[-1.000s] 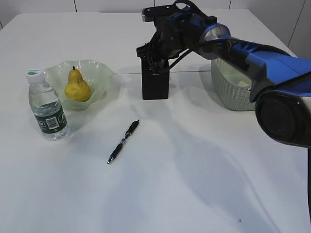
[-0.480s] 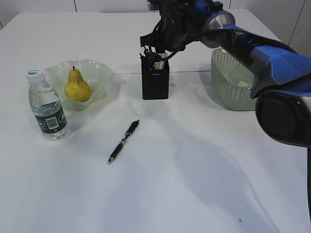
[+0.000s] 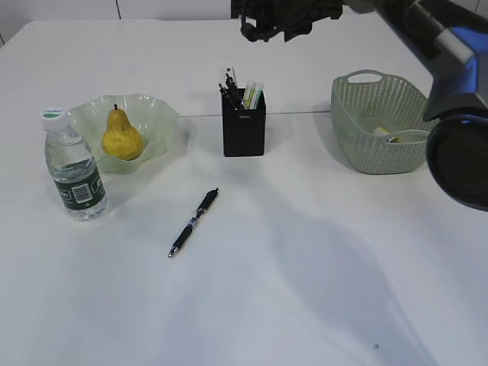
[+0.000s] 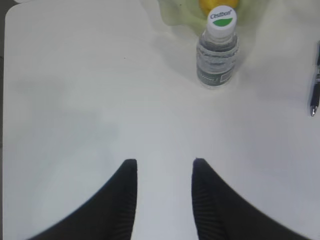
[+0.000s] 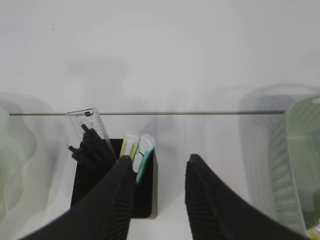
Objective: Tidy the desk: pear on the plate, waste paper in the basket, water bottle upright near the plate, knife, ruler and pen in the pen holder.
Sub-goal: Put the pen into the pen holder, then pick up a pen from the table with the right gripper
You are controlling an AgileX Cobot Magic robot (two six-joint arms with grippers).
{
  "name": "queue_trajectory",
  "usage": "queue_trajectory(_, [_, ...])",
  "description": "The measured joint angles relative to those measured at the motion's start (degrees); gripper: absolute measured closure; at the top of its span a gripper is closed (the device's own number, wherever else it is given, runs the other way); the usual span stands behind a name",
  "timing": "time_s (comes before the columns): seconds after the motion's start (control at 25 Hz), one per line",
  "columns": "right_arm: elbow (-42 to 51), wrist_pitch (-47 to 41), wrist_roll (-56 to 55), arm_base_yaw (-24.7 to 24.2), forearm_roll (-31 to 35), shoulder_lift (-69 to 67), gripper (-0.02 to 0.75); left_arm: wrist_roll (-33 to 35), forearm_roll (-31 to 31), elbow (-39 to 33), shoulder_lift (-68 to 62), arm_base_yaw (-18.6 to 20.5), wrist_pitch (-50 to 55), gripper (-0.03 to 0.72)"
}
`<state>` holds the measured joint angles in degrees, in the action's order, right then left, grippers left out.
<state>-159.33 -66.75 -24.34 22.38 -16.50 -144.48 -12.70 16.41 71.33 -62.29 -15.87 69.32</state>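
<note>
The yellow pear [image 3: 122, 136] lies in the ruffled green plate [image 3: 158, 113]. Left of the plate the water bottle [image 3: 74, 168] stands upright. A black pen [image 3: 194, 222] lies on the white desk [image 3: 305, 252]. The black pen holder [image 3: 244, 131] holds the clear ruler [image 5: 92, 122], a green-and-white knife [image 5: 144, 155] and dark pens. My right gripper [image 5: 162, 160] hangs open and empty high above the holder, at the top edge [image 3: 278, 19] of the exterior view. Over bare desk my left gripper [image 4: 164, 161] is open and empty, short of the bottle [image 4: 216, 50].
The sage lattice basket [image 3: 377, 133] stands right of the holder with pale waste paper [image 3: 383, 133] inside. A seam [image 5: 200, 113] crosses the desk behind the holder. The right arm's dark joint [image 3: 461, 156] fills the right edge of the exterior view.
My right gripper has lifted from the mouth of the pen holder up and back, leaving the knife standing inside. Its jaws have spread slightly. Nothing else on the desk moved.
</note>
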Motion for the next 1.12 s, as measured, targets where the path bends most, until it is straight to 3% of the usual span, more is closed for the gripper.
queue_trajectory(0.28, [-0.2, -5.4, 3.1, -1.9, 4.6, 5.5, 0.441, 0.4, -0.5, 5.3, -5.3, -5.5, -0.1, 0.291])
queue_trajectory(0.64, [-0.2, -5.7, 17.4, -2.3, 10.0, 13.2, 0.441, 1.2, -2.4, 19.4, -17.0, -10.2, 0.3, 0.281])
queue_trajectory(0.84, [0.5, -5.9, 21.6, -2.5, 11.9, 17.2, 0.441, 1.5, -2.9, 24.1, -23.3, -10.8, 1.2, 0.282])
queue_trajectory(1.0, [8.9, -5.9, 24.3, -2.6, 12.1, 23.2, 0.441, 1.7, -3.2, 25.2, -27.3, -10.8, 2.0, 0.288])
queue_trajectory(1.12, [20.8, -5.9, 24.7, -2.6, 9.5, 30.1, 0.441, 2.2, -4.9, 25.3, -29.5, -10.8, 2.1, 0.291])
